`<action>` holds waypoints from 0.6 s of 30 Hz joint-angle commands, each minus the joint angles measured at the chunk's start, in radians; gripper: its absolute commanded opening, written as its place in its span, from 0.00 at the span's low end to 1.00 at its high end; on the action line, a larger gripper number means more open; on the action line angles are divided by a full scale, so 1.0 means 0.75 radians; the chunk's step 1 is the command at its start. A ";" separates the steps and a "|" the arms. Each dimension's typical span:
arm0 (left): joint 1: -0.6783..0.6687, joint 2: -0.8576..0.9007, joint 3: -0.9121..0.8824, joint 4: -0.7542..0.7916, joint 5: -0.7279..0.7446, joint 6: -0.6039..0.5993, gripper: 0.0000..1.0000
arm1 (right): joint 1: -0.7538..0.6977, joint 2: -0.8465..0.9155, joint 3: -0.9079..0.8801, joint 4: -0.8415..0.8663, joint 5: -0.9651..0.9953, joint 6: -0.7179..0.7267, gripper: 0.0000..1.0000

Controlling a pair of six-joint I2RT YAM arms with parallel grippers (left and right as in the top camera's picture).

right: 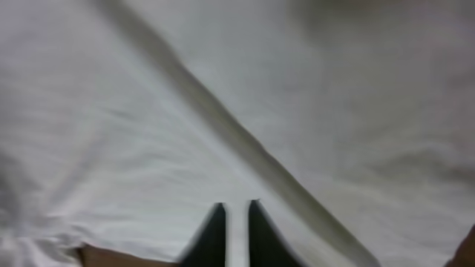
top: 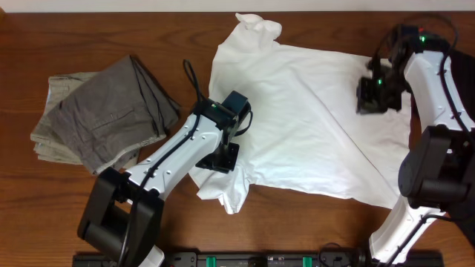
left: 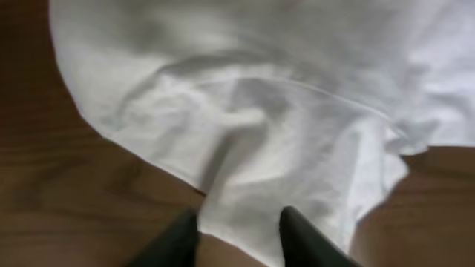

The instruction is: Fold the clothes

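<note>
Here, your left gripper [left: 239, 216] sits at the near sleeve of the white T-shirt [top: 312, 126], its fingers [left: 182, 237] partly apart with a fold of cloth between them; whether they pinch it cannot be told. Your right gripper [right: 234, 206] is closed down to a sliver, low over the shirt's far right side. The shirt lies spread beneath both grippers. Crumpled grey-khaki trousers [top: 104, 115] lie on the wooden table [top: 44, 37], well outboard of the left gripper.

Soft, even light from above. The overhead view is sharp; the white T-shirt [top: 312, 126] is bright without glare, with a faint shadow beside the left arm [top: 178, 148]. Both wrist views are blurred and out of focus.
</note>
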 commanded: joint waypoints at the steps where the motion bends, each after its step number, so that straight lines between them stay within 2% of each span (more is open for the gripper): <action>1: 0.026 -0.007 -0.012 0.002 -0.023 0.031 0.29 | -0.051 0.011 -0.130 0.051 0.033 0.065 0.01; 6: 0.063 -0.008 -0.012 0.010 -0.022 0.031 0.29 | -0.098 0.011 -0.380 0.337 0.057 0.126 0.01; 12: 0.076 -0.008 -0.012 -0.019 -0.022 0.030 0.29 | -0.139 0.011 -0.639 0.701 0.222 0.301 0.02; 18: 0.076 -0.007 -0.012 -0.030 -0.020 0.030 0.29 | -0.196 0.011 -0.700 0.932 0.347 0.360 0.01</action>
